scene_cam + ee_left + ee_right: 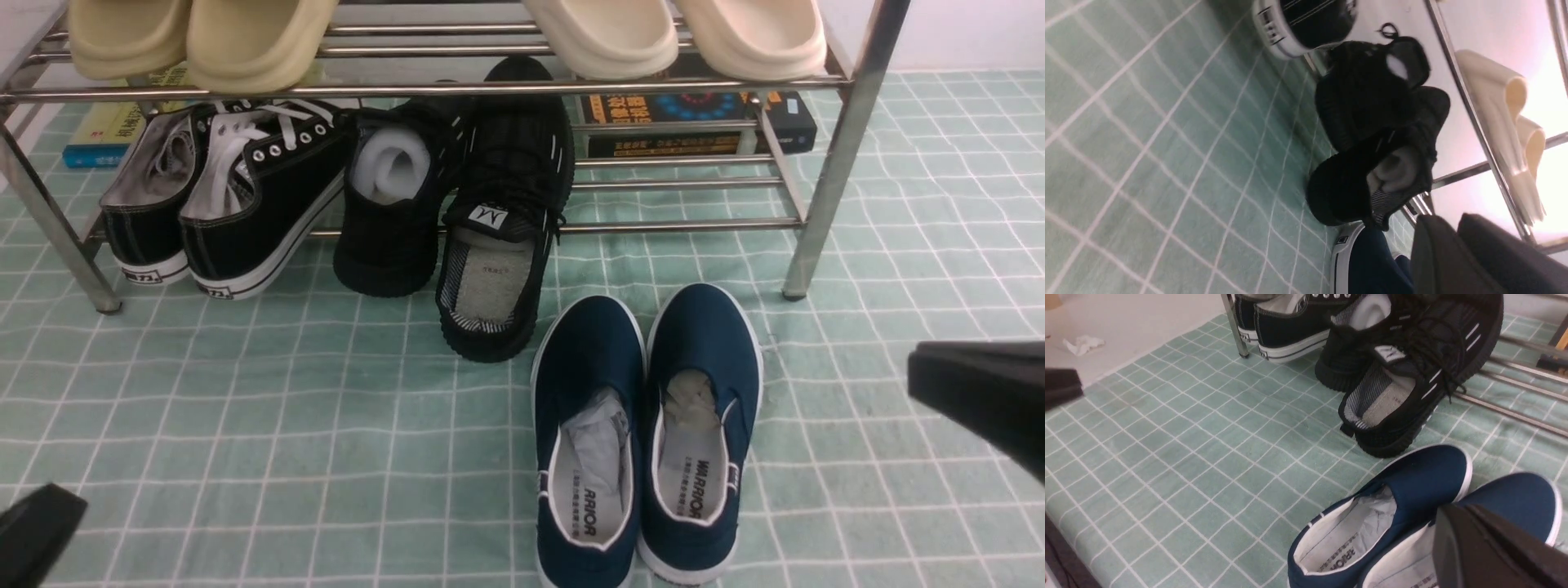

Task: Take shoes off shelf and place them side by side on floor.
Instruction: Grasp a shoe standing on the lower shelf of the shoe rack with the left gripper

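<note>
Left claw [37,523] shows only as a dark tip at the near-left corner of your front view, well above the floor [245,408] and well apart from every shoe. You cannot tell whether its jaws are open or closed. Right claw [939,384] hangs closed and empty near the navy slip-ons [592,359], on their right. That pair lies flat on the floor, side by side and touching, toes toward the shelf [837,163], so half your job looks done. The black knit sneakers [510,180] are the half left. Both tilt with toes up on the lower rods and heels apparently down at the floor, the right-hand one further out. Black canvas sneakers [237,188] and cream slides [604,33] sit on the rack, not yours to move.
</note>
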Action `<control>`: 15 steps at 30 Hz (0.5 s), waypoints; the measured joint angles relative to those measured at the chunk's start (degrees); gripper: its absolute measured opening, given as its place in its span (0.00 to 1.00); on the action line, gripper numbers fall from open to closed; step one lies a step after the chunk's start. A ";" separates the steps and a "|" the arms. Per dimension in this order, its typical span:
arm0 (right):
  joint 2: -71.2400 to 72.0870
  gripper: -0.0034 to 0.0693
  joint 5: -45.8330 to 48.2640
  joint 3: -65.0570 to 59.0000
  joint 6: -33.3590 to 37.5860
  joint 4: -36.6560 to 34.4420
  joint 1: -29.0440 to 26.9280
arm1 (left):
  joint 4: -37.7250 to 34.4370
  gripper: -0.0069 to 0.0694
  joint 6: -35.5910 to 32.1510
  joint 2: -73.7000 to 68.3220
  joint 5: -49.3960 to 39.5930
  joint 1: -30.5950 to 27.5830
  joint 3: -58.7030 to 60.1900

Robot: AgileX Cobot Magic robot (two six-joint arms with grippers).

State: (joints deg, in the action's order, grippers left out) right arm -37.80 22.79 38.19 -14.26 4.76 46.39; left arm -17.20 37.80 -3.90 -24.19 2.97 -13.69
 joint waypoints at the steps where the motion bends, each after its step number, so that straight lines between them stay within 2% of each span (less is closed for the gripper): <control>1: 0.00 0.04 1.07 1.36 0.00 1.05 0.00 | 3.21 0.13 -1.40 -5.71 -4.48 0.00 -5.26; 3: 0.00 0.05 2.27 2.21 0.00 1.97 0.00 | 6.76 0.09 -3.25 -12.89 -10.65 0.00 -10.99; 7: 0.00 0.05 5.85 2.80 0.00 2.72 0.00 | 12.02 0.09 -9.11 -29.96 -22.68 0.00 -21.83; 11: 0.00 0.05 9.30 2.80 0.00 2.72 0.00 | 12.35 0.09 -15.97 -43.75 -26.75 0.00 -30.47; 15: 0.00 0.05 11.04 2.80 -0.67 2.72 0.00 | 9.65 0.11 -20.47 -55.20 -27.31 0.00 -38.55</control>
State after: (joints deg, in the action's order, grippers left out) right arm -37.80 33.83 40.99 -14.93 7.49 46.39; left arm -7.55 17.33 -59.10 -51.51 2.97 -52.24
